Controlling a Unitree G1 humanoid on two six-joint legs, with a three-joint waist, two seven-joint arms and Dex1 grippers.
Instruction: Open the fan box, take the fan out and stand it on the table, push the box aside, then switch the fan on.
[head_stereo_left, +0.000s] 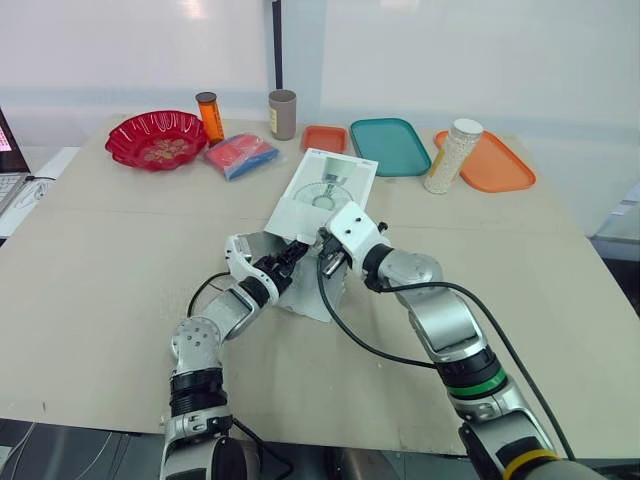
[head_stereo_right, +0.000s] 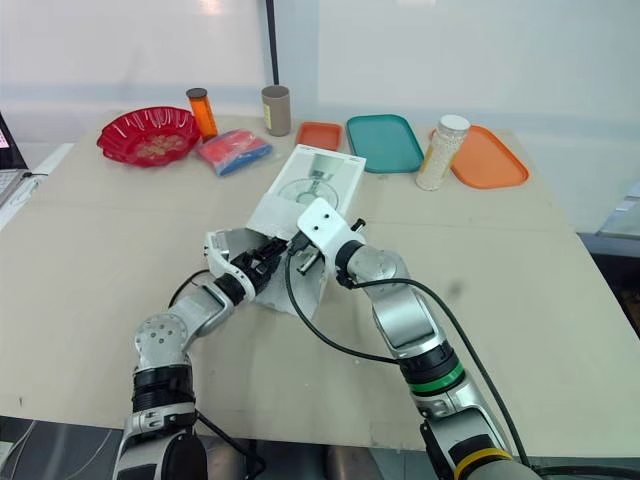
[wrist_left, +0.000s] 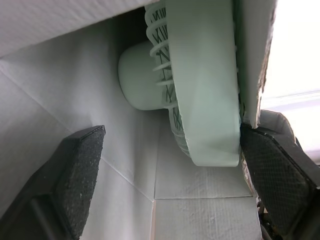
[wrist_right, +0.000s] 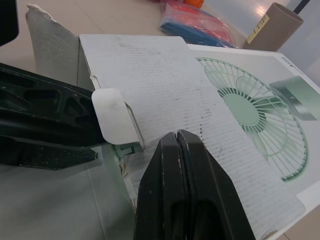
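The white fan box (head_stereo_left: 325, 190) lies flat mid-table, a fan picture on its top and its near end open. My left gripper (head_stereo_left: 290, 258) reaches into that open end. In the left wrist view its fingers (wrist_left: 75, 175) stand open on either side of the pale green fan (wrist_left: 205, 100), which lies inside the box; the other finger sits past the cardboard wall. My right gripper (head_stereo_left: 328, 262) is shut with nothing between its fingers (wrist_right: 177, 165), and hovers at the box's top panel (wrist_right: 165, 85) beside the opening, just right of the left gripper.
Along the far edge stand a red bowl (head_stereo_left: 155, 138), an orange bottle (head_stereo_left: 210, 116), a brown tube (head_stereo_left: 282, 113), a blue-red packet (head_stereo_left: 240, 155), a small orange tray (head_stereo_left: 323, 138), a teal tray (head_stereo_left: 390, 146), a white-capped jar (head_stereo_left: 452, 155) and an orange tray (head_stereo_left: 495, 165).
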